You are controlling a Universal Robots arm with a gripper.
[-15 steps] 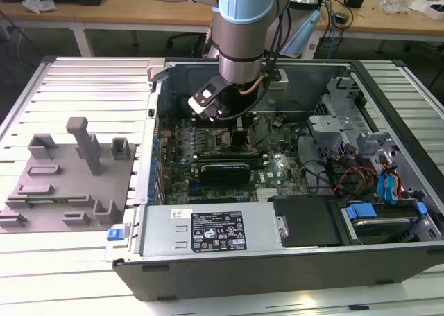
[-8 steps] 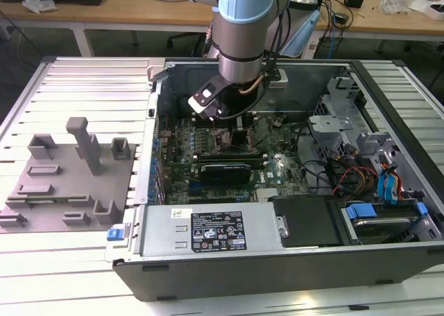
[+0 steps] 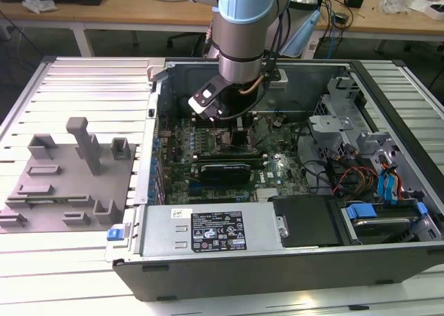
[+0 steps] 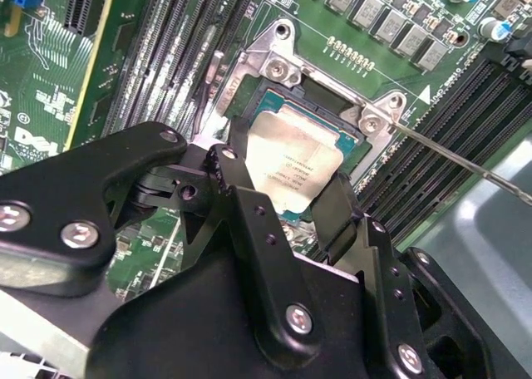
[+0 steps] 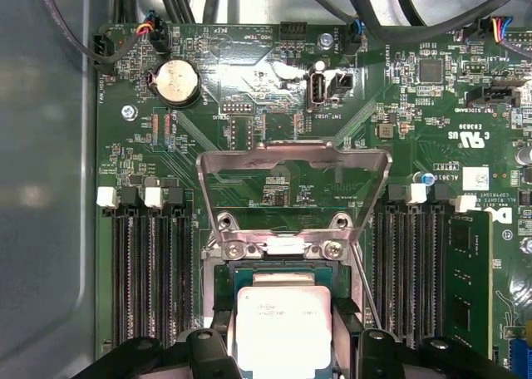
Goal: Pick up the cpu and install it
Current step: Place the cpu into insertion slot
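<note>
The cpu (image 4: pixel 291 167), a thin square chip with a silvery top, sits between my gripper's (image 4: pixel 289 171) two black fingers (image 4: pixel 237 159), which press on its opposite edges. It hangs level right over the motherboard socket (image 5: pixel 283 273), at or just above the socket's seat. I cannot tell whether it rests in it. In the first wrist view the cpu (image 5: pixel 284 325) lines up with the socket opening, with the gripper (image 5: pixel 284 333) around it. The metal load plate (image 5: pixel 293 175) stands swung open behind the socket. In the exterior view the arm's wrist (image 3: pixel 239 59) reaches down into the open computer case (image 3: pixel 277 267).
Memory slots (image 5: pixel 150 279) flank the socket on both sides. A thin socket lever (image 4: pixel 465 164) sticks out beside it. A grey fixture with plastic blocks (image 3: pixel 69 184) lies on the table at the exterior view's left. Cables and drive cages (image 3: pixel 361 163) fill the case's right part.
</note>
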